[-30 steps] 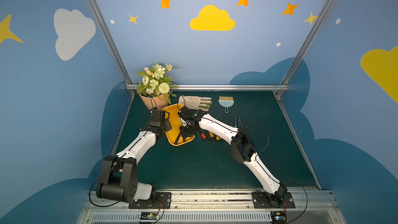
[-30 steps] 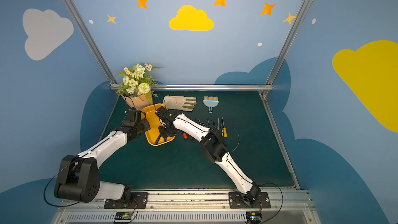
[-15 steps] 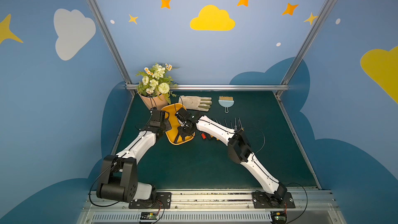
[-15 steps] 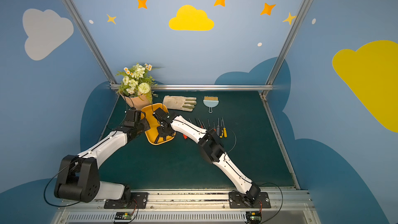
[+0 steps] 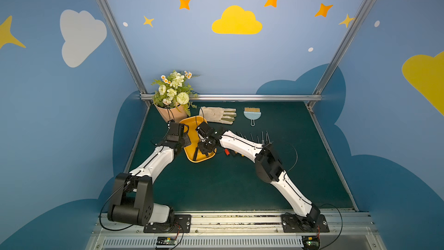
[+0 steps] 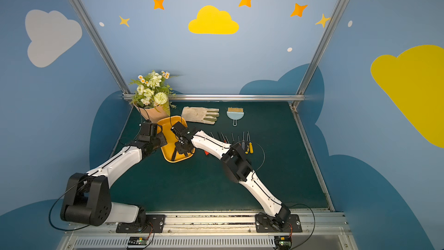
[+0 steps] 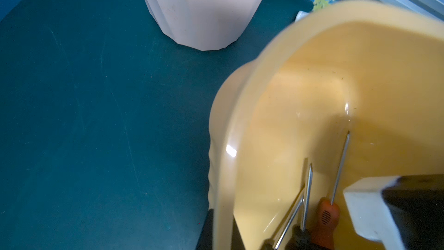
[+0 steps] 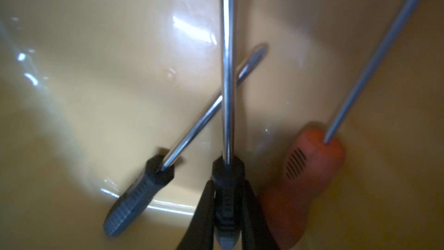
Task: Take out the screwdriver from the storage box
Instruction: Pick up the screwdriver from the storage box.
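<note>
Yellow storage box (image 5: 203, 159), rim pinched tight in left gripper (image 7: 222, 234), probably to steady it. Inside, right gripper (image 8: 227, 212) sits narrow on the handle of the black screwdriver (image 8: 227, 116), its thickest part.

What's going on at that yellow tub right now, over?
Left tool shut on wall of yellow-orange plastic tub. Right tool clamped on black-handled steel screwdriver inside tub. Second black-handled screwdriver crosses beneath its shaft; orange-handled screwdriver alongside.
</note>
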Controlling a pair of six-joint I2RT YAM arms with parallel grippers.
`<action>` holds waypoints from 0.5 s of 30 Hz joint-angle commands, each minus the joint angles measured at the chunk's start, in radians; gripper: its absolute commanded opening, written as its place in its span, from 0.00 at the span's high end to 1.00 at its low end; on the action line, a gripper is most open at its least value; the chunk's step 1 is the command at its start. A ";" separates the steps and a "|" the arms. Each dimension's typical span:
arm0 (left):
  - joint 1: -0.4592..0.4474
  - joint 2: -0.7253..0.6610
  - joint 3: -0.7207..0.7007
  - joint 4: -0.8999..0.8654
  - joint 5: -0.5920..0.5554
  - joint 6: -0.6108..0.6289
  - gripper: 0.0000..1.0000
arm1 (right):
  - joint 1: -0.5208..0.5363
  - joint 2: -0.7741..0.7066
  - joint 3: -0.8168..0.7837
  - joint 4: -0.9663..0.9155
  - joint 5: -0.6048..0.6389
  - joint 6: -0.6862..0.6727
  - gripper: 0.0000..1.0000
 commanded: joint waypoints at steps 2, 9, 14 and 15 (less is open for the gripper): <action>0.007 -0.011 0.016 0.014 0.016 0.003 0.98 | 0.001 -0.111 -0.085 0.108 -0.039 -0.017 1.00; 0.010 0.000 0.024 0.000 0.020 -0.004 0.98 | 0.000 -0.152 -0.109 0.112 -0.060 -0.018 1.00; 0.009 0.003 0.025 -0.007 0.017 -0.003 0.98 | 0.000 -0.172 -0.122 0.109 -0.063 -0.008 1.00; 0.009 0.004 0.026 -0.007 0.018 -0.004 0.98 | 0.000 -0.175 -0.124 0.108 -0.062 -0.006 1.00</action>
